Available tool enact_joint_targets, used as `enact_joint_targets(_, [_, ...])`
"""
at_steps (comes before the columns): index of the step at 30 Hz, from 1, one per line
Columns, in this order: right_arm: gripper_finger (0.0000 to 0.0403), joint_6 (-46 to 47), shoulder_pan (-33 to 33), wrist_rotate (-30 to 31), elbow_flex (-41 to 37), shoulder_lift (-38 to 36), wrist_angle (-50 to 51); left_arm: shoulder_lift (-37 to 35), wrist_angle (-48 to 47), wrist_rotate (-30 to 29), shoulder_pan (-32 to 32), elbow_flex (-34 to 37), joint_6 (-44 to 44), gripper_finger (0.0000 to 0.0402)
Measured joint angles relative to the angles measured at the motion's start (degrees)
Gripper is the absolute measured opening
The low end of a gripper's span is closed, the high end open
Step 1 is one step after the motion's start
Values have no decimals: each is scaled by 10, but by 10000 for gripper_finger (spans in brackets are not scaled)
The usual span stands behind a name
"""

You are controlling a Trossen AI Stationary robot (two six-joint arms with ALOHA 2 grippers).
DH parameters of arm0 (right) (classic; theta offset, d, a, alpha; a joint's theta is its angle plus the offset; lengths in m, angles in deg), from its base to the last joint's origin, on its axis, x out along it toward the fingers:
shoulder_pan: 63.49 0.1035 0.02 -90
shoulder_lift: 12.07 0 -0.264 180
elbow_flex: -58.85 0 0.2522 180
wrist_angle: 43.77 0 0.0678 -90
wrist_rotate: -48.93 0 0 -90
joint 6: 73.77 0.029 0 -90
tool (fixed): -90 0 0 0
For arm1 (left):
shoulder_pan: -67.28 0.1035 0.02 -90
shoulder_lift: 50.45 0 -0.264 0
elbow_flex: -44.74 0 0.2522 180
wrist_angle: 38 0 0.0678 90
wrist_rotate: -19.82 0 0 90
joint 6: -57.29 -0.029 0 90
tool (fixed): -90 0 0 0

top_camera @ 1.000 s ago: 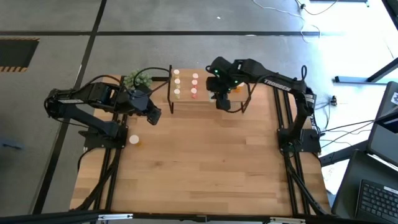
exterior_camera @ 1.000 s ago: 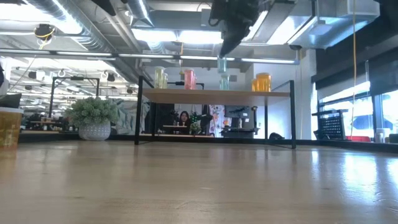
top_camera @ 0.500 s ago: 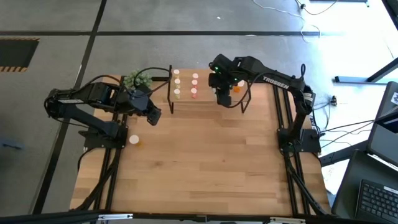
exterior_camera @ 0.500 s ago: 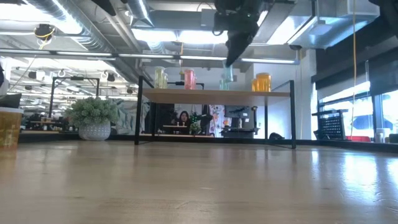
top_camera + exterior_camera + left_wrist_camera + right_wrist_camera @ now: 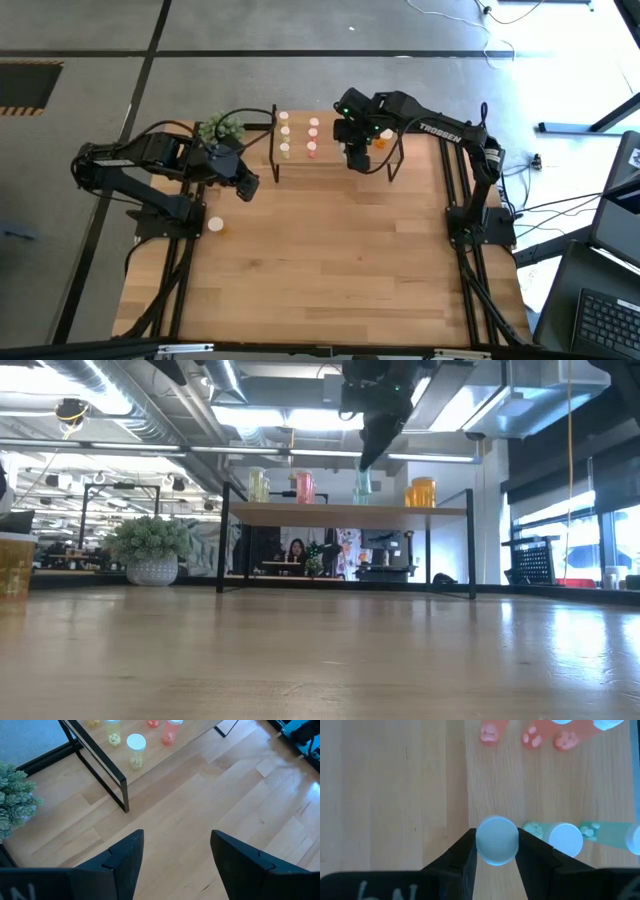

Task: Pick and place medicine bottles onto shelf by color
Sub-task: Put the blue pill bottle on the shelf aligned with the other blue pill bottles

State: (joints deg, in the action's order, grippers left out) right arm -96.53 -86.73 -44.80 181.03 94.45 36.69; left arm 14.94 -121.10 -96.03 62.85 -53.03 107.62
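Note:
The shelf (image 5: 322,170) stands at the table's far middle, on black legs. Yellowish bottles (image 5: 284,131), pink-red bottles (image 5: 313,136) and orange bottles (image 5: 420,492) stand on it in rows. My right gripper (image 5: 354,152) is above the shelf's right half, shut on a green bottle (image 5: 362,482) with a white cap. Another green bottle (image 5: 565,839) stands on the shelf just beside it. My left gripper (image 5: 175,865) hangs open over the table, near the shelf's left legs, with nothing in it. My right gripper pinches the green bottle at its white cap (image 5: 496,840) between its two fingers. The fingers come from above, pointing steeply down. The bottle hangs upright below them, its bottom at about the height of the shelf board (image 5: 340,513); whether it rests there I cannot tell.
A green plant ball (image 5: 220,128) sits on the table left of the shelf. One loose bottle (image 5: 215,225) with a white cap stands on the table's left part, nearer than my left gripper. The broad near half of the wooden tabletop (image 5: 330,270) lies bare.
My right gripper has sunk toward the shelf board with the green bottle and shifted a little toward the far edge. The bottle has stayed upright and now stands level with the other bottles on the shelf.

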Motion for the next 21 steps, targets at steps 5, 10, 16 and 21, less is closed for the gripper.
enact_joint_targets(5, [121,0,0,0,0,1,5,0,0,0,0,0,0,224])
enact_joint_targets(10, [121,0,-1,1,0,1,-1,0,0,0,0,0,0,226])
enact_joint_targets(16, [121,0,-1,1,0,4,-3,0,0,0,0,0,0,225])
enact_joint_targets(21, [121,0,-2,1,0,4,-11,0,0,0,0,0,0,224])
